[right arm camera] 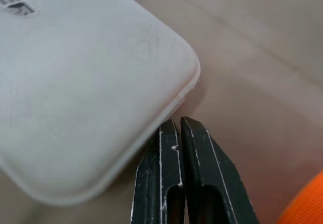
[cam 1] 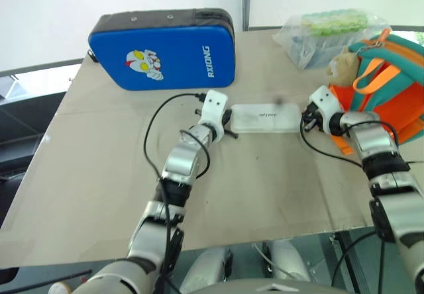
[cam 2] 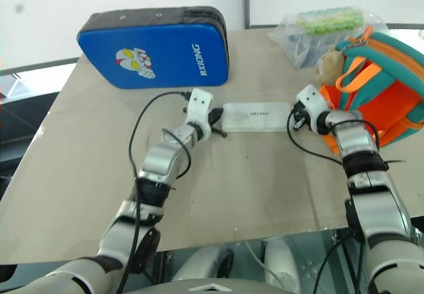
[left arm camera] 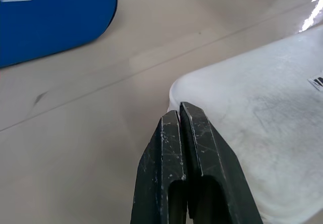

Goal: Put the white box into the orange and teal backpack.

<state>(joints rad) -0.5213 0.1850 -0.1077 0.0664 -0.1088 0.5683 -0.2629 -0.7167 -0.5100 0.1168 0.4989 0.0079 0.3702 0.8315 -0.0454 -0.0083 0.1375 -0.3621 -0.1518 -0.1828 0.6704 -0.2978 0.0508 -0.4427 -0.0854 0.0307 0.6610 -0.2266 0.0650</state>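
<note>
Both grippers (cam 1: pixel 230 123) (cam 1: pixel 306 116), jaws shut empty, press the white box's (cam 1: pixel 264 118) ends; it may slip free short of the backpack (cam 1: pixel 391 89).

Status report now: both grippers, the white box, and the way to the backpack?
Left gripper and right gripper shut, tips at opposite ends of white box. Box flat on table. Backpack beside right arm; nothing between.

Lettering on white box (cam 1: pixel 265 118) illegible.
</note>
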